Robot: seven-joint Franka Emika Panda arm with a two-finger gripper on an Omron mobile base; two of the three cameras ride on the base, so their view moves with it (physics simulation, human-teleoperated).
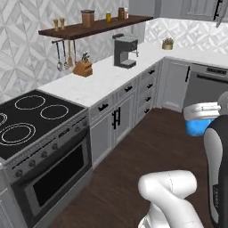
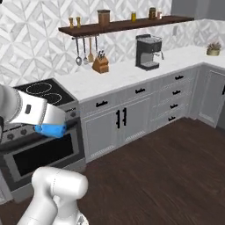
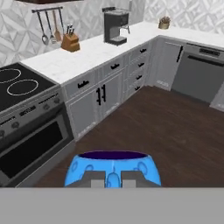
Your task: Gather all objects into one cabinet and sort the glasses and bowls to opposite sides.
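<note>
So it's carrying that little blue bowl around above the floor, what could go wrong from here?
The blue bowl hangs high over the wooden floor, with the claw pinching just its near rim. If that thin grip slips, the bowl would likely drop and roll. The oven and lower cabinets also stand close by, so a wide swing of the arm could bump them.

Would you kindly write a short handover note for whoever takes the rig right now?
End effector: shut on the blue bowl, carried in the air above the dark wood floor, beside the oven.
Other cups and the grey bowl: not seen from here.
Wall cabinet: part of a grey upper unit shows at the corner; contents hidden.
Done: blue bowl picked up.
Left: bring it to the cabinet, set it on the bowls' side, then check the rest.
</note>
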